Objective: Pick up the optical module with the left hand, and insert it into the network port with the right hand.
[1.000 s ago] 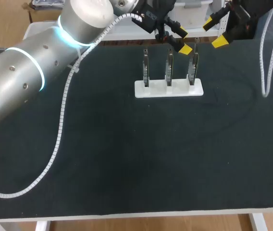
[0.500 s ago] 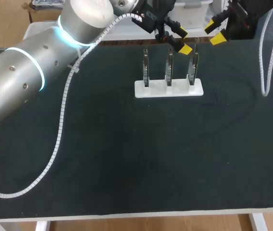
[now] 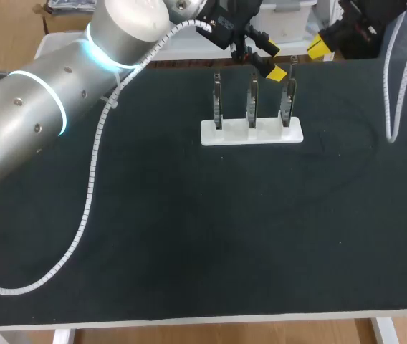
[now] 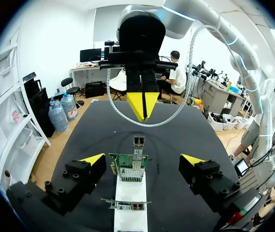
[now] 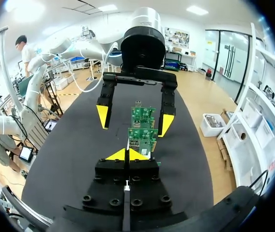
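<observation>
Head view: a white base [image 3: 211, 135] stands on the far half of the dark table [image 3: 189, 236], with three circuit boards [image 3: 252, 107] upright in a row on it.

My left gripper [image 4: 142, 159] hangs over the right-hand end of that row, fingers spread wide and holding nothing. In the left wrist view the yellow tips stand one on each side of the green boards, apart from them, with no contact on either side. A silvery metal piece, which I take for the optical module [image 4: 138, 143], sticks up at the top edge of a board. It sits in the gap between the open fingers and slightly ahead of the tips. From the head view I cannot tell the module from the other metal parts on the boards.

My right gripper [image 5: 128, 154] is at the far edge of the table, beyond the right-hand board and clear of the row. Its two yellow tips are pressed together, and I see nothing between them. The right wrist view looks along the row, with the left arm's open fingers flanking the boards ahead.
</observation>
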### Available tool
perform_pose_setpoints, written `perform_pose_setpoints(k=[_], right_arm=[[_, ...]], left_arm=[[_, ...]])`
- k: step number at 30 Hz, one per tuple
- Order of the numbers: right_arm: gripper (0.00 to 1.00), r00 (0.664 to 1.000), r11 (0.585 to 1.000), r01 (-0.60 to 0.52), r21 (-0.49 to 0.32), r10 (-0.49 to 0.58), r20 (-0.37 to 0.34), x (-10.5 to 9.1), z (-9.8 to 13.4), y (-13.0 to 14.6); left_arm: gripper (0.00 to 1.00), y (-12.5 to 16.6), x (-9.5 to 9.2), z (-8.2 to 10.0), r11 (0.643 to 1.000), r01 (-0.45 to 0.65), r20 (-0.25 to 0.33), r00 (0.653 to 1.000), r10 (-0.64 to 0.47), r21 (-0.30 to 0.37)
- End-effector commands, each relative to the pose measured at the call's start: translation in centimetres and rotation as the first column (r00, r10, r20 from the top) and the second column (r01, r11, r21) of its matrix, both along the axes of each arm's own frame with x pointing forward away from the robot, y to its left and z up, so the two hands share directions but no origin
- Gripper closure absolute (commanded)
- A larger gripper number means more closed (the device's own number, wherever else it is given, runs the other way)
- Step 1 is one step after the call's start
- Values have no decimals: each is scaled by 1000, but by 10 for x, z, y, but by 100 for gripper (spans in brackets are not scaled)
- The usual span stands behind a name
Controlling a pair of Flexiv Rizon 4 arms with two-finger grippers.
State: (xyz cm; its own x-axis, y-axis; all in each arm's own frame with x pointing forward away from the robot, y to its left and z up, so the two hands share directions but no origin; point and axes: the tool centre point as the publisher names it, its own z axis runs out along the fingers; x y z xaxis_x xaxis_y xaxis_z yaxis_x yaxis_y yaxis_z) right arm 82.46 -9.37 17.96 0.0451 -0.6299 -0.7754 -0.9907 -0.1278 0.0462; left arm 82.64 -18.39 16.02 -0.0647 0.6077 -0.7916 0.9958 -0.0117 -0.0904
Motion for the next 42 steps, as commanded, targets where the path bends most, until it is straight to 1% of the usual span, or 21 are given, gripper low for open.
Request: perform_pose_setpoints(k=[1, 15, 25, 35, 42], right_arm=[[100, 987, 992, -126, -2, 125, -98, 10, 3, 3], [100, 984, 987, -163, 2, 163, -74, 20, 10, 18], [100, 980, 983, -185, -1, 184, -79, 23, 9, 25], [100, 976, 981, -196, -4, 195, -100, 21, 2, 29], [100, 974, 979, -204, -4, 203, -100, 25, 2, 32]], left_arm=[[0, -4, 10, 1, 999, 38, -31, 999, -37, 7], [0, -4, 10, 1, 999, 38, -31, 999, -37, 7], [0, -4, 10, 1, 999, 38, -31, 999, -37, 7], [0, -4, 10, 1, 999, 38, -31, 999, -37, 7], [0, -4, 10, 1, 999, 38, -31, 999, -37, 7]])
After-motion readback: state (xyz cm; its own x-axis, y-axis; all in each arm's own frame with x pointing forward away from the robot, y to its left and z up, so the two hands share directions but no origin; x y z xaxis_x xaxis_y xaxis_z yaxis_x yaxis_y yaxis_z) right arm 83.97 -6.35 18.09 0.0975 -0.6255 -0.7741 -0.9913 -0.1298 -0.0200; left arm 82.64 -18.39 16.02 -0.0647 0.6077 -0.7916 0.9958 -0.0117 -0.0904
